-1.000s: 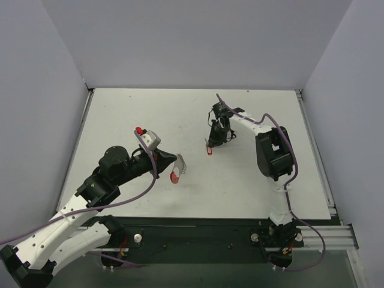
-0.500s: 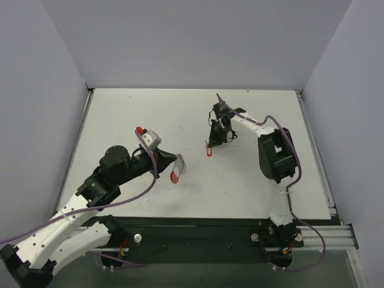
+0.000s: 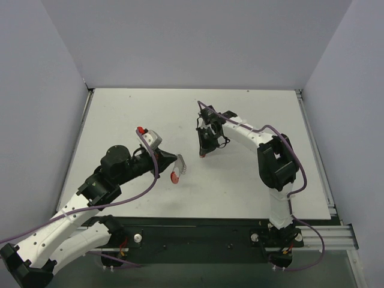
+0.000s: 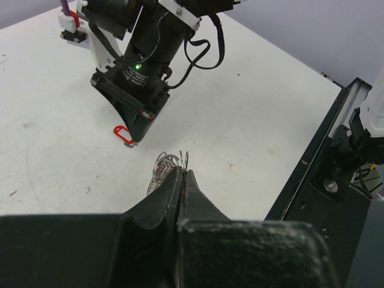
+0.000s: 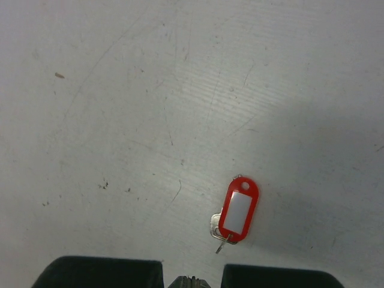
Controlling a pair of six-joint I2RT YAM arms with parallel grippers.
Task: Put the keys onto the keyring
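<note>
My left gripper [image 3: 176, 161] is shut on the keyring [image 3: 179, 168]. Its silvery ridged band [image 4: 165, 170] sticks out past the closed fingertips in the left wrist view, and its red arc [image 3: 174, 177] hangs below, well above the table. The key [image 5: 238, 210], a small silver blade on a red plastic tag with a white label, lies flat on the table. My right gripper [image 3: 204, 150] points down right over it, with its fingers [image 5: 102, 273] shut and nothing between them. The key also shows beside the right gripper's tip [image 4: 135, 137] as a red loop [image 4: 123, 132].
The white table [image 3: 240, 186] is walled by grey panels at the left, back and right. A black rail [image 4: 336, 156] runs along the near edge by the arm bases. Purple cables [image 3: 150, 174] hang off both arms.
My right gripper has shifted left, toward the left gripper, and the red key now shows a little further left under it. The left gripper with the keyring has stayed put.
</note>
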